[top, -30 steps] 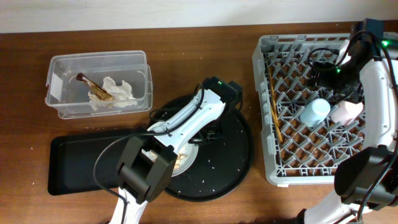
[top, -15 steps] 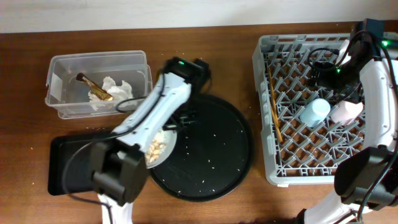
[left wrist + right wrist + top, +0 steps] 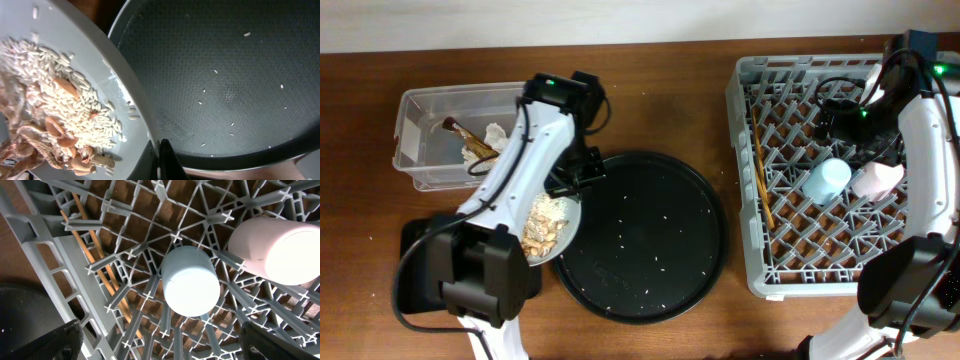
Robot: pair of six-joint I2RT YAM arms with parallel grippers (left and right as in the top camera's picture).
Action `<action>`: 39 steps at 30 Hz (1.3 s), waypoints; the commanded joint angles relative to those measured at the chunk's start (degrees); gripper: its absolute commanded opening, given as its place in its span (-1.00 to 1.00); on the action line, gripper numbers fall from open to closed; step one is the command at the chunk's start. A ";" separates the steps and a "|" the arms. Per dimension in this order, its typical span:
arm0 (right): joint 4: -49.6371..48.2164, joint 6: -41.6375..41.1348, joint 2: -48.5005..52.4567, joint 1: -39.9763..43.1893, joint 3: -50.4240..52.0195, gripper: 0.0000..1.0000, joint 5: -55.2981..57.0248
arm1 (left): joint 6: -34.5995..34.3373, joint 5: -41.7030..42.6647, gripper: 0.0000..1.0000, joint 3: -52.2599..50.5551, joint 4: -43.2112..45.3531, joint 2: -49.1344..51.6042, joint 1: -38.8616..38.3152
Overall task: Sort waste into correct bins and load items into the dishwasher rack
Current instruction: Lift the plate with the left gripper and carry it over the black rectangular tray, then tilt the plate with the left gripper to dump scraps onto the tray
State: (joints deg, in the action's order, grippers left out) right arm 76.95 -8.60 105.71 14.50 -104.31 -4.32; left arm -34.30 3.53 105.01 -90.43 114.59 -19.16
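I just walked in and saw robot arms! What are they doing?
The left gripper pinches the rim of a pale grey bowl holding rice and food scraps, at the left edge of the round black tray. The right gripper hangs open over the dishwasher rack, where a light blue cup, a pink cup and chopsticks already lie. The clear tub holds tissue and a brown stick.
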 commanded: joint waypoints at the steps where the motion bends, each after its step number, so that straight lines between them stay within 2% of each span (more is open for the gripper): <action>1: 0.15 -0.02 0.24 0.15 0.28 0.97 0.33 | 1.90 2.10 -0.99 0.94 -0.15 -1.46 2.60; 18: 0.15 -0.04 0.24 0.15 0.26 0.97 0.31 | 3.08 2.14 -0.98 0.76 0.57 -1.46 8.13; 34: 0.15 -0.04 0.24 0.15 0.26 0.97 0.31 | 6.32 5.77 -0.98 -5.07 2.29 -1.49 14.73; 39: 0.15 -0.04 0.24 0.15 0.26 0.97 0.33 | 9.09 9.33 -0.98 -5.07 1.99 -1.53 15.67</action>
State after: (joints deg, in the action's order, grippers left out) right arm 76.95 -8.60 105.69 14.50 -104.31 -4.32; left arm -27.92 9.78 100.20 -88.05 114.59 -4.08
